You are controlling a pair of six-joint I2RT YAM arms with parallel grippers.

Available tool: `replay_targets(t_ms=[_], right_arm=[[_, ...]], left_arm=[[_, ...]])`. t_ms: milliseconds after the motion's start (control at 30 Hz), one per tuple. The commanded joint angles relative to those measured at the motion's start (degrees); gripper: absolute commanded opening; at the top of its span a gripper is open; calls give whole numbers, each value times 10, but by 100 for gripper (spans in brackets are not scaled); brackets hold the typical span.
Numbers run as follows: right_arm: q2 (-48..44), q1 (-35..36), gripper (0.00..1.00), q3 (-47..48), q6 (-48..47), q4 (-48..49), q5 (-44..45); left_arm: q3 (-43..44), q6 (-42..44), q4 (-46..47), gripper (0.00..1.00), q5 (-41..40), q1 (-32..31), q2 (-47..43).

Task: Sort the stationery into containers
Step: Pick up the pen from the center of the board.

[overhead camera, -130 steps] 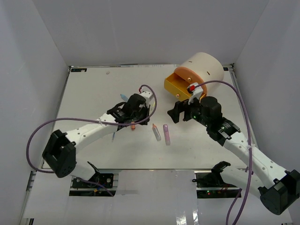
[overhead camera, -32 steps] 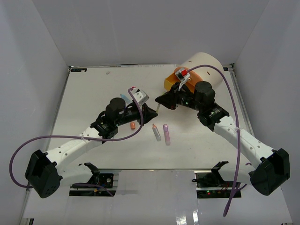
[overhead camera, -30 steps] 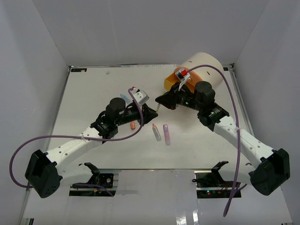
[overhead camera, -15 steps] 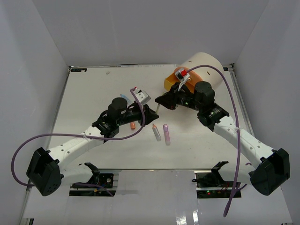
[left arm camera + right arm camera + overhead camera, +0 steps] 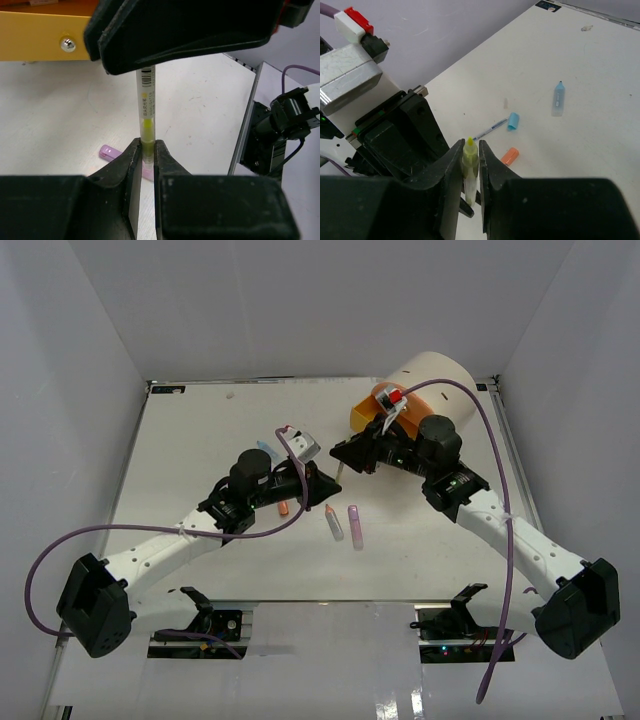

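A yellow highlighter (image 5: 146,112) spans the gap between my two grippers above the table. My left gripper (image 5: 146,150) is shut on its yellow-green end. My right gripper (image 5: 470,152) is loosening its pads on the other part, the yellow nib (image 5: 469,142) showing at the fingertips. In the top view the grippers meet nose to nose, left gripper (image 5: 328,483), right gripper (image 5: 345,455). Just behind them the orange drawer (image 5: 362,418) stands pulled out of the cream cylinder (image 5: 440,380).
On the table lie a purple marker (image 5: 354,525), a grey marker with an orange tip (image 5: 333,522), an orange cap (image 5: 284,507) and a blue marker (image 5: 264,448). A blue cap (image 5: 513,121) and a thin blue pen (image 5: 490,131) lie near them.
Over four seconds both arms swung together over the table's middle. In the last second the left jaws closed on the highlighter; the arms barely shifted.
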Motion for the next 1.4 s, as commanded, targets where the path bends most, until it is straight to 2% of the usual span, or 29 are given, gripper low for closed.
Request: replay_targets(t_ms=[0,200,433,967,1367], right_arm=[[-17,2,34,-11,-5,78,-9],[-31,2,48,-44,-12,148,-28],[-38,11,50,-83,-12,216,-48],[-45,12,46,-119,-5,302,-45],[-35,17,34,-118,-3,320,-49]], left_arm=[[-4,-39,45,1,37,-7,-19],[-6,-74,88,0,27,-8,-24],[-27,-135,183,0,7,-8,-20],[-57,-178,260,0,12,-9,-15],[-60,-177,272,2,28,-9,-11]])
